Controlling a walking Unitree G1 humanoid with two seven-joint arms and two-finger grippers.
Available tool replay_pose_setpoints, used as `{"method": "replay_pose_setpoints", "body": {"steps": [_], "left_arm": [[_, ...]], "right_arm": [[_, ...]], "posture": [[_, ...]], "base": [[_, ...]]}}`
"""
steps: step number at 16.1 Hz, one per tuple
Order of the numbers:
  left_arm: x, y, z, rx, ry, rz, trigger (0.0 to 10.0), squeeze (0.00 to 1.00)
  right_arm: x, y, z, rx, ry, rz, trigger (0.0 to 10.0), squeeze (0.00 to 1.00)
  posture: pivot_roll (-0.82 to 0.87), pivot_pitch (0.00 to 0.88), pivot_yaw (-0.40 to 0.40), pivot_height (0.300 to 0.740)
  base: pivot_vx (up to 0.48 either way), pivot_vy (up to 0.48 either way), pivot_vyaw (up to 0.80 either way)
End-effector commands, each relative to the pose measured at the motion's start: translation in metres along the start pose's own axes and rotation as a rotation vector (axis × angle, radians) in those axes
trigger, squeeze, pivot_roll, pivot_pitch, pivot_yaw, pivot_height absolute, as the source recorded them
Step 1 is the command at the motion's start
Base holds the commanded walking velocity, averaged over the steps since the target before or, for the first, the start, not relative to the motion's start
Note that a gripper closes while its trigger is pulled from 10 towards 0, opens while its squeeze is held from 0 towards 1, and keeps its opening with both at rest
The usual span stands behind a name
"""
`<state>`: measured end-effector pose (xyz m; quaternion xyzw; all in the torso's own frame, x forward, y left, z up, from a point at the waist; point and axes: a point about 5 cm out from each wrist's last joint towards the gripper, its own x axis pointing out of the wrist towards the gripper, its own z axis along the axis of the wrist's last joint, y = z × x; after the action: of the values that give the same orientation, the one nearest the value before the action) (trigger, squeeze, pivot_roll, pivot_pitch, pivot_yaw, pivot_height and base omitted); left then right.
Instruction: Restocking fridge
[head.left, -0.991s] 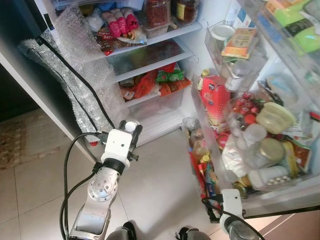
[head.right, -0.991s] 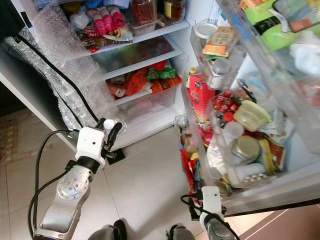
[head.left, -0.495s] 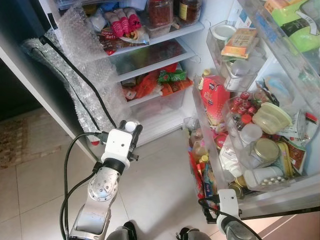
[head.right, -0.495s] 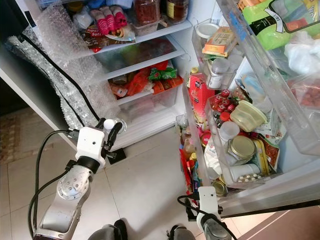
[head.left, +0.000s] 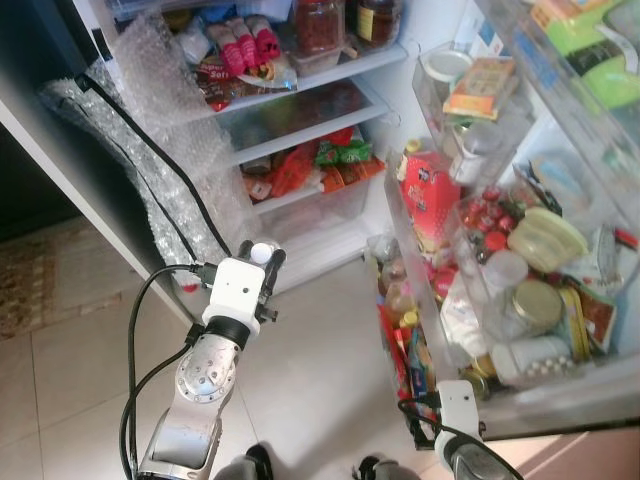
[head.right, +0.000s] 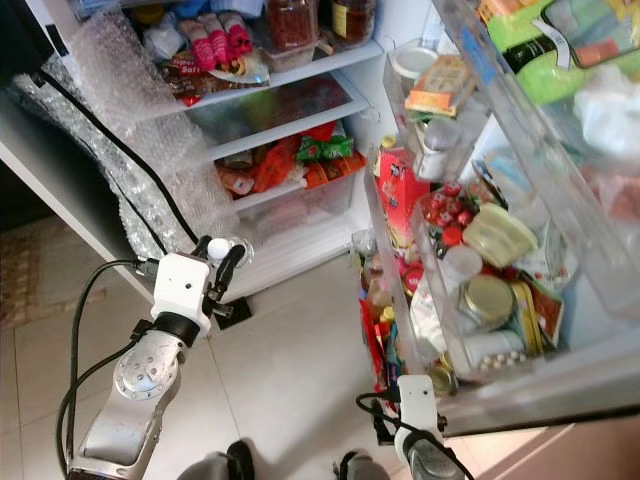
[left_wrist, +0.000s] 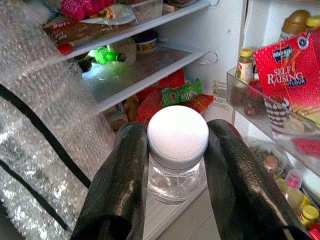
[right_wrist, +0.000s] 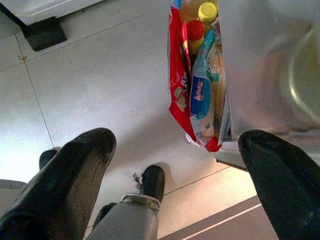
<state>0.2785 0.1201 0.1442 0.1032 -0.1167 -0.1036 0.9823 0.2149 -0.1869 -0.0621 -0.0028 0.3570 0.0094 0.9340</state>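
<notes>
Not much has changed in the last second, honestly. The left pincer (left_wrist: 175, 165) is still clamped on the small clear glass jar with the white screw lid (left_wrist: 177, 150), one black finger down each side, and it sits in the same spot out in front of the open white fridge (head.left: 300, 130), low, about level with the bottom drawer. The whole head view wobbles a bit between pictures and the door side goes blurry, so that reads as the camera shifting, not the stuff. So my guess: the jar is carried and ready, but the actual placing step hasn't begun.

Room to move: the middle glass shelf (left_wrist: 150, 70) looks like the most open landing spot, with a green bottle (left_wrist: 107, 56) lying at its back. The crumpled bubble wrap with a black cable across it (head.left: 160, 170) hangs just beside the left arm, which seems the likeliest snag. On the other side the open fridge door (head.right: 480, 230) has racks packed tight, including a red flour box (left_wrist: 287, 70) near the shelf's front edge, so there's a fairly narrow corridor straight ahead.

The right pincer (right_wrist: 170, 175) hangs low over the pale tiled floor (right_wrist: 100, 85) with its fingers spread wide, holding nothing, near the door's bottom corner.
</notes>
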Motion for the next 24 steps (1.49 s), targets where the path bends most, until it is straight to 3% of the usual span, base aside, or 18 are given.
{"method": "replay_pose_setpoints", "body": {"steps": [1,24], "left_arm": [[0.0,-0.002,-0.001,-0.001,0.008,-0.016,10.0,0.0],[-0.005,-0.003,-0.003,0.011,0.02,-0.062,10.0,0.0]], "right_arm": [[-0.003,0.0,-0.009,0.003,0.032,-0.004,10.0,0.0],[-0.005,0.007,-0.021,0.009,0.068,0.006,10.0,0.0]], "posture": [[-0.05,0.242,-0.017,0.74],[-0.04,0.2,0.01,0.74]], "base": [[0.289,0.0,0.0],[0.297,0.0,0.0]]}}
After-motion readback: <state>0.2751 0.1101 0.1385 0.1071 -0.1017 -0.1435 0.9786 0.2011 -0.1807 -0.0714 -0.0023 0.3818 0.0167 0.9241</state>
